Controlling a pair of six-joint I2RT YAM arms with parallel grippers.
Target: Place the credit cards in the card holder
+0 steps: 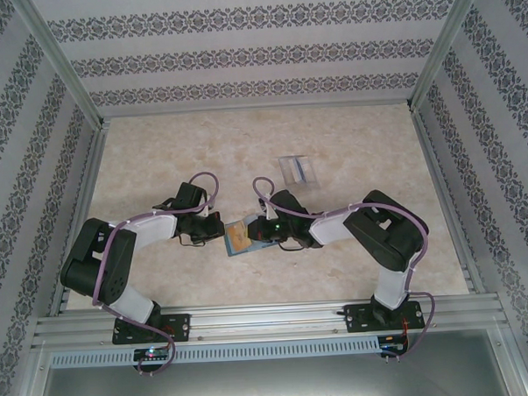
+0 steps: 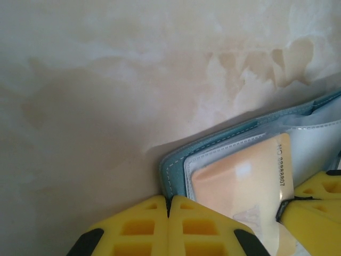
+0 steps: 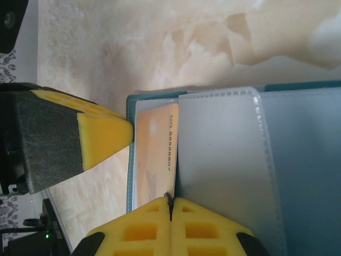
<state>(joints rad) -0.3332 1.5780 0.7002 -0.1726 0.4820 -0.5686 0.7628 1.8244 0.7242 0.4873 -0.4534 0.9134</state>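
The teal card holder [image 1: 239,238] lies open on the table between both arms. My left gripper [image 2: 169,205] is shut on the corner of its teal cover [image 2: 175,166]. A tan credit card [image 2: 240,186] printed with a number lies mostly inside a clear inner sleeve. My right gripper [image 3: 170,205] is shut at the printed edge of that card [image 3: 154,149], where it meets a grey sleeve page [image 3: 224,160]. The left gripper's fingers [image 3: 101,141] touch the holder's teal edge [image 3: 129,160]. The right gripper's fingers [image 2: 319,197] sit at the card's right.
A clear plastic stand [image 1: 298,169] with something bluish in it lies farther back, right of centre. Patterned walls and metal frame rails [image 1: 447,172] enclose the marbled beige table [image 1: 174,149]. Both arm bases sit on the near rail.
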